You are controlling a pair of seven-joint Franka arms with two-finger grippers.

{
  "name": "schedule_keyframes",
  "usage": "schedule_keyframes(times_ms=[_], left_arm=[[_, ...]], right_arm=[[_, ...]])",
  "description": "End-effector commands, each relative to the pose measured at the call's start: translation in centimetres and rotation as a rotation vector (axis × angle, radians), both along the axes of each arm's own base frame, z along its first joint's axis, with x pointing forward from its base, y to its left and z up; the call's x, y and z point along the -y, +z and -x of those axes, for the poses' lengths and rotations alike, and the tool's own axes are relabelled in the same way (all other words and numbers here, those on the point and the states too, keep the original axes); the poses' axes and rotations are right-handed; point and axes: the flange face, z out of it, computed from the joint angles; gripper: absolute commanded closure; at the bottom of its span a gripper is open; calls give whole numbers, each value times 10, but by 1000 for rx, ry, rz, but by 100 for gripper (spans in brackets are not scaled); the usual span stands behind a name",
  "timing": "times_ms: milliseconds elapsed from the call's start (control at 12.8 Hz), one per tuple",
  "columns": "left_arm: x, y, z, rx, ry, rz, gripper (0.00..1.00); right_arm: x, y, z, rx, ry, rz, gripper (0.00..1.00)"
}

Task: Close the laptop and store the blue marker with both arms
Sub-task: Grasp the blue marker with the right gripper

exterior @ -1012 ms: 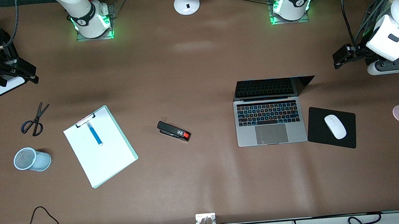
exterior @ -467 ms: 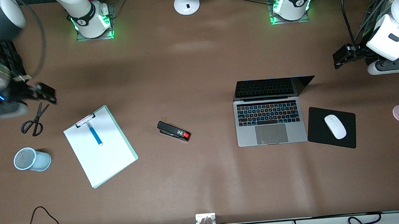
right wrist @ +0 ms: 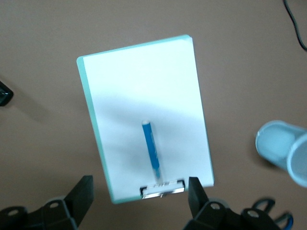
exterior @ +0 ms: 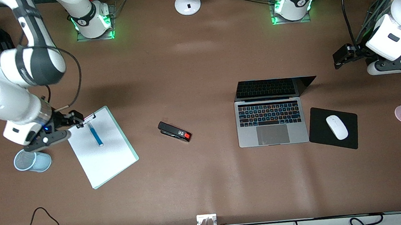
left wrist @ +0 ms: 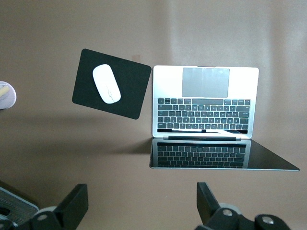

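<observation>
The right hand [exterior: 74, 120], swung in from the desk's edge, is poised wide over the blue marker [exterior: 95, 134] on the clipboard [exterior: 110, 159], while the laptop [exterior: 271, 120] remains open near the waiting, wide-open left hand [exterior: 338, 57]; nothing is yet completed.

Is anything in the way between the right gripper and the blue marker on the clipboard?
Nothing visible. The right gripper is open over the clip end of the clipboard, and the blue marker lies bare on the paper with nothing on or against it.
</observation>
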Motion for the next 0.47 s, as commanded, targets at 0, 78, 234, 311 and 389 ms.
schedule_keyframes(times_ms=[0, 78, 234, 311, 389], left_arm=[[4, -1, 0, -14, -12, -12, 0], [2, -4, -2, -23, -8, -1, 0], [3, -5, -6, -24, -8, 6, 0], [6, -5, -12, -19, -22, 7, 0], [4, -11, -15, -33, -19, 3, 0]], right_arm=[[1, -36, -7, 7, 103, -7, 25], [1, -55, -8, -4, 142, -4, 27], [1, -88, -8, -15, 198, 1, 28], [1, -104, -9, -26, 222, 3, 31], [0, -116, -10, -24, 237, 4, 31]])
